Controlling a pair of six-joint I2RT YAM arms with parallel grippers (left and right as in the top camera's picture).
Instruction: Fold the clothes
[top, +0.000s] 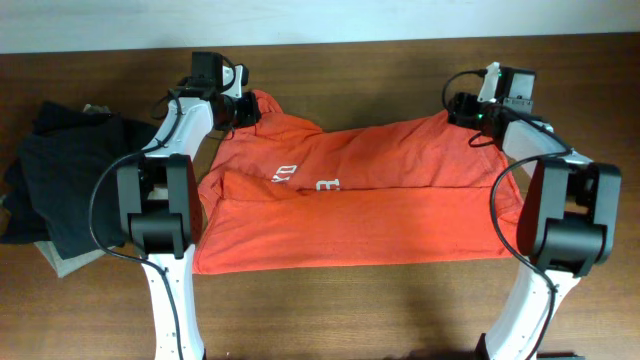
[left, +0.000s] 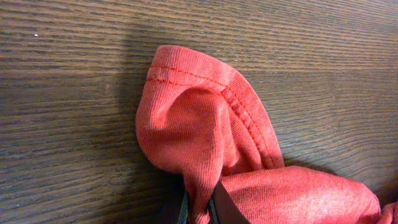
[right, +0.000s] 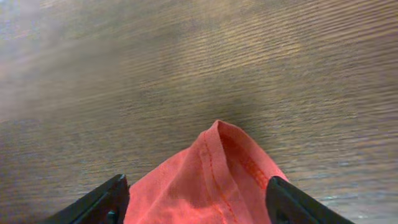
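The red-orange T-shirt lies across the table's middle, its lower part folded up over the chest so that only part of the white logo shows. My left gripper is at the shirt's far left corner. In the left wrist view it is shut on a bunched, hemmed bit of the shirt. My right gripper is at the far right corner. In the right wrist view its fingers stand wide apart, with a hemmed fold of the shirt between them.
A pile of dark folded garments lies at the table's left edge, with a beige garment under it. The brown wooden table shows in front of the shirt and behind it.
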